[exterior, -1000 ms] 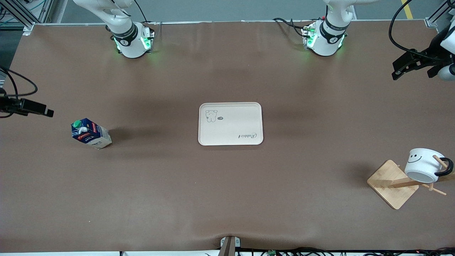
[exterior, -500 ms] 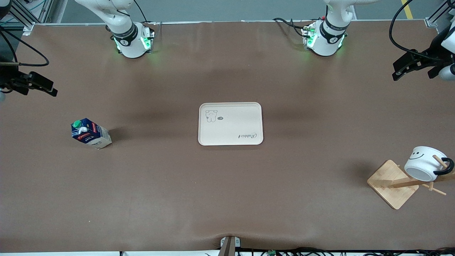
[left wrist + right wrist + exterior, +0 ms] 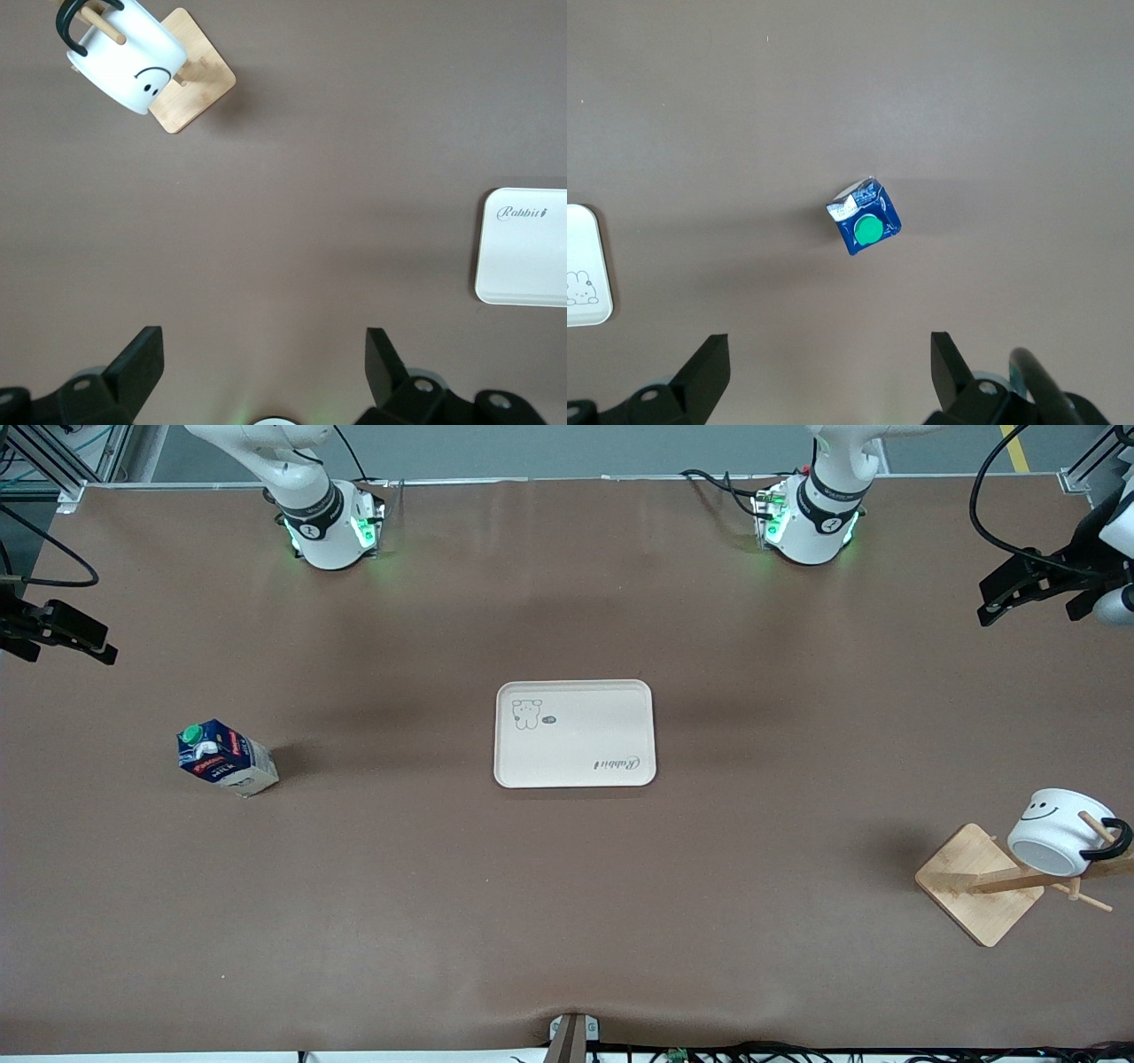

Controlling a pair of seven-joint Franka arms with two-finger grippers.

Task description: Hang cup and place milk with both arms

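Observation:
The cup [image 3: 1059,833], white with a black smiley, hangs by its black handle on a peg of the wooden rack [image 3: 979,881] at the left arm's end of the table. It also shows in the left wrist view [image 3: 128,53]. The milk [image 3: 226,758], dark blue with a green cap, stands on the table toward the right arm's end; the right wrist view shows it from above [image 3: 864,217]. My left gripper [image 3: 992,607] is open and empty, up over the table's left-arm end [image 3: 264,354]. My right gripper [image 3: 102,648] is open and empty, up over the right-arm end [image 3: 830,359].
A cream tray [image 3: 574,733] with a bear drawing lies in the middle of the table, between the milk and the rack. Its edge shows in the left wrist view [image 3: 523,257] and the right wrist view [image 3: 585,266]. A brown mat covers the table.
My right gripper has risen and drawn back from the milk toward the table's edge. The cup has settled slightly on its peg. My left gripper has hardly moved.

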